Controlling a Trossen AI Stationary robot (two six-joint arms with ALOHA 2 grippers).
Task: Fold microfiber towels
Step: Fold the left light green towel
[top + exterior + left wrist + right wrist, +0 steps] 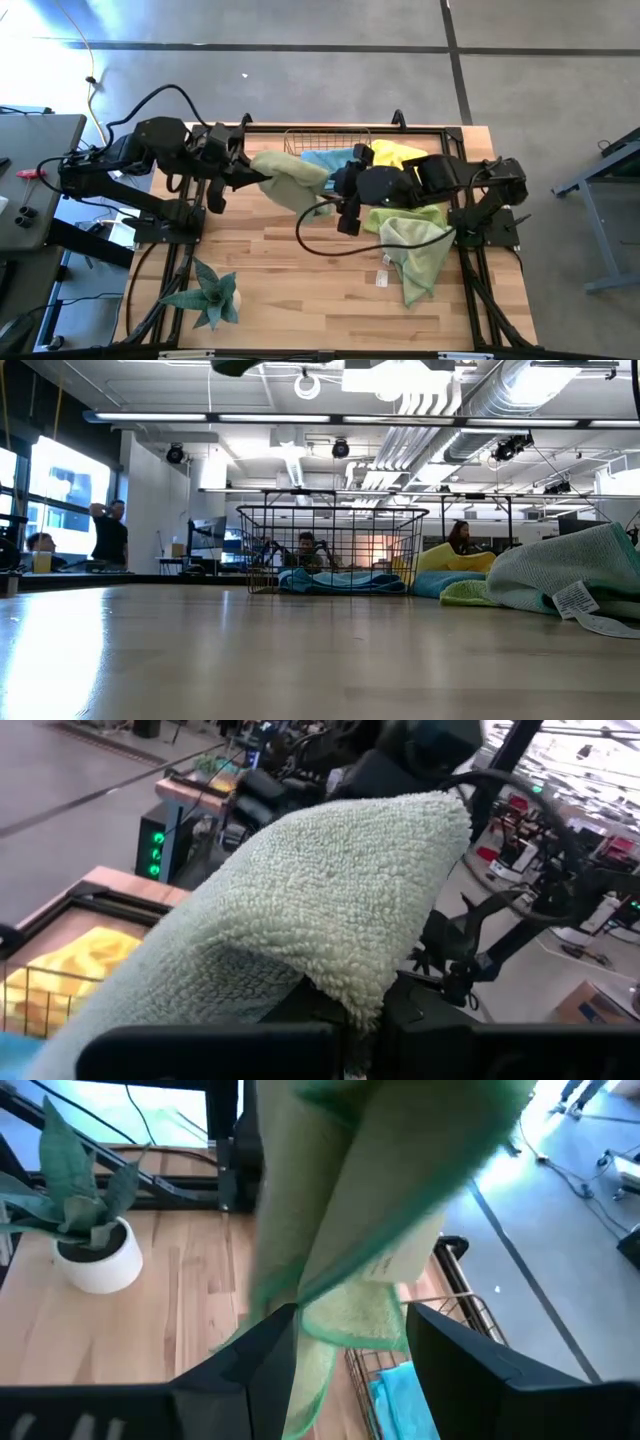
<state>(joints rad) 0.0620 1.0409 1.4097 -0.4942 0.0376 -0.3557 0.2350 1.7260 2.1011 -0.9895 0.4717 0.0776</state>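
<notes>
A pale green microfiber towel (pixel 292 180) hangs in the air over the middle of the table, between my two grippers. My left gripper (pixel 250 178) is at its left end, shut on it; in the left wrist view the fingers show at the bottom, with the towel (pixel 300 920) pinched between their tips. My right gripper (pixel 350 1325) stands open at the towel's right end (pixel 325 205), and a hanging fold with a darker green hem (pixel 340 1315) passes between its wide-set fingers. I cannot tell whether those fingers touch the cloth. My left gripper holds the pale green towel at its left end (pixel 262 176), coming at it nearly level from the table's left side. The cloth's edge goes in between the tips of the fingers, which are in view. The towel is lifted clear of the table and sags toward my right gripper.
A copper wire basket (pixel 325 140) at the far edge holds a light blue towel (pixel 325 158). A yellow towel (pixel 395 153), a lime green one (pixel 405 215) and a pale green one with a label (pixel 420 262) lie at the right. A potted plant (pixel 210 290) stands near left.
</notes>
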